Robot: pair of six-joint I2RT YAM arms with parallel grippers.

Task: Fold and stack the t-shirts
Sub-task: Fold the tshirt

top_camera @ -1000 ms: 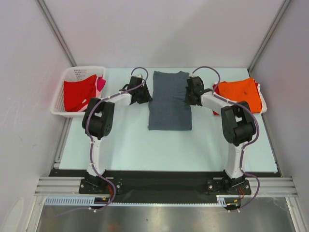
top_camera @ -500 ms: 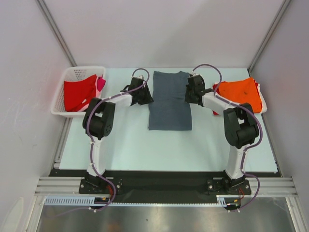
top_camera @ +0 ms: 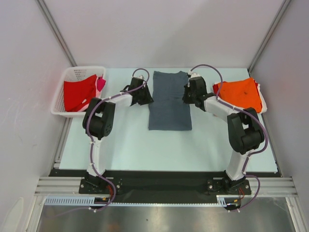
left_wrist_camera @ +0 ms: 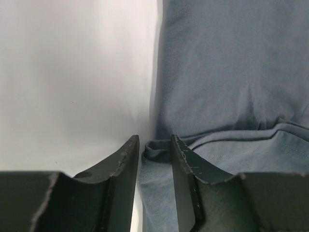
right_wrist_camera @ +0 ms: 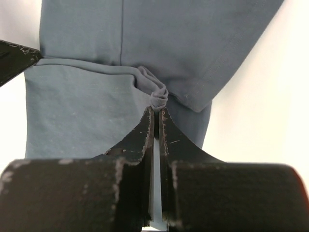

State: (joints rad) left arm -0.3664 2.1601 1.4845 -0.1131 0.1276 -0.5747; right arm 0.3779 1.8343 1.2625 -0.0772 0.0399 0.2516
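Right gripper pinches a bunched fold of the grey shirt at frame centre; left gripper, lower centre, gapes around the shirt's edge.

The right gripper has its two black fingers pressed together to a thin gap, clamped on a bunched pucker of the slate-grey t-shirt. The shirt lies in flat folded layers on the white table. A separate black finger tip sits at the shirt's edge.
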